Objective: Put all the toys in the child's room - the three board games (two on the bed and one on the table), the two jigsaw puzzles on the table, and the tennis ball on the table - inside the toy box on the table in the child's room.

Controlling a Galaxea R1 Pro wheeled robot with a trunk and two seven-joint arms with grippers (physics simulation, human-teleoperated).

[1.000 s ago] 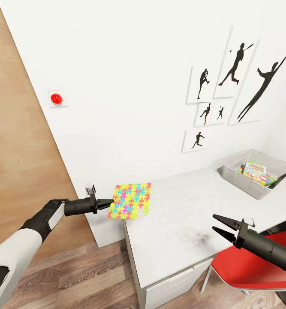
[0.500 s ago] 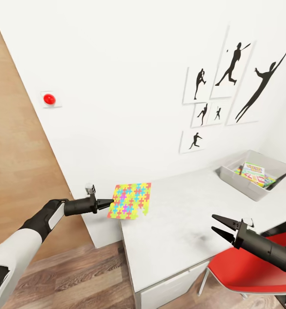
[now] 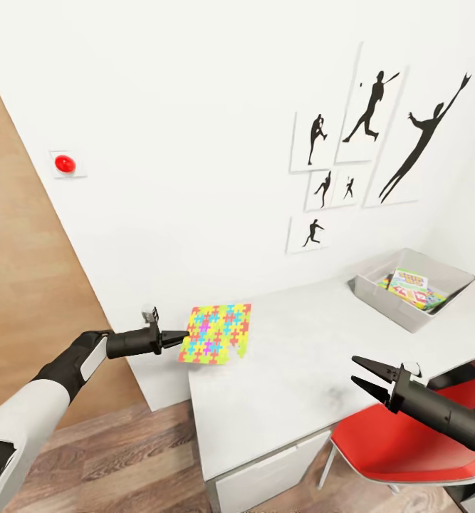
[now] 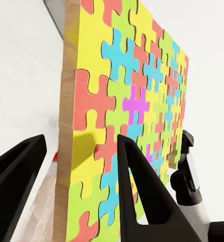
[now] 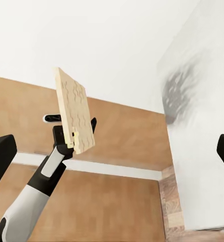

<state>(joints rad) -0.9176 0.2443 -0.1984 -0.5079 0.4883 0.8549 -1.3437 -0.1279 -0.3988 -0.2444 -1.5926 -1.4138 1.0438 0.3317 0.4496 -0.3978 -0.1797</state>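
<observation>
My left gripper [image 3: 185, 335] is shut on the edge of a jigsaw puzzle [image 3: 216, 333], a thin multicoloured square held roughly level in the air over the left end of the table [image 3: 287, 385]. In the left wrist view the puzzle [image 4: 137, 101] stands between the two fingers [image 4: 142, 191]. The right wrist view catches its plain wooden underside [image 5: 75, 108]. Low over the table's front edge, my right gripper [image 3: 362, 375] is open and holds nothing. The light grey toy box [image 3: 387, 301] sits at the table's far right against the wall, with printed board games [image 3: 409, 285] lying inside.
A red chair [image 3: 408, 442] is tucked at the table's front right, under my right arm. Black sports silhouette pictures [image 3: 365, 142] hang on the white wall. A red round button [image 3: 65, 164] sits on the wall beside a wood-panelled surface [image 3: 23, 285] at left. Plank floor [image 3: 123, 463] lies below.
The whole view has shifted: table, pictures and toy box sit further left in the picture. Both arms keep the same pose, and the left gripper still holds the puzzle.
</observation>
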